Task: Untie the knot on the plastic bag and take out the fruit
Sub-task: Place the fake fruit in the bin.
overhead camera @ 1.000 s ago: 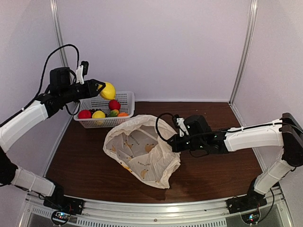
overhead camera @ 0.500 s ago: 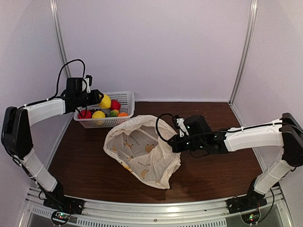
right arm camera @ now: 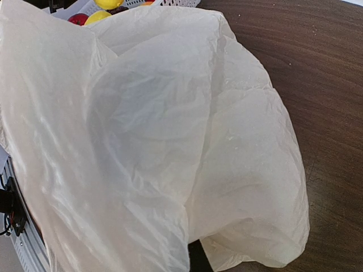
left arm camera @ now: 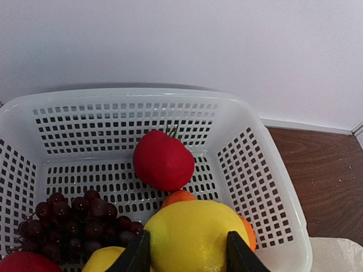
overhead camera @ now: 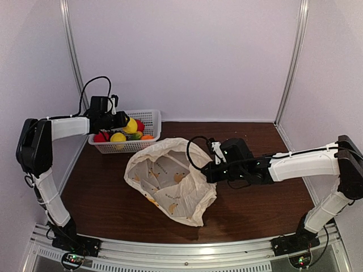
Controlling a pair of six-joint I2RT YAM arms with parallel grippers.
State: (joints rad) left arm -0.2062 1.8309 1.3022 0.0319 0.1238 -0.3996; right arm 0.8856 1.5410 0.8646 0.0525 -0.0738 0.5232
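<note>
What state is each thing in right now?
plastic bag: untied, mouth open, limp.
yellow fruit: held over the basket.
basket: upright, holding other fruit.
left tool: partly open around yellow fruit.
right tool: shut on plastic bag's rim.

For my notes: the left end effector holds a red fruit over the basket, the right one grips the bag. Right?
No: the left end effector holds a yellow fruit, not red, as the left wrist view shows. It is over the basket; the right end effector grips the bag.
</note>
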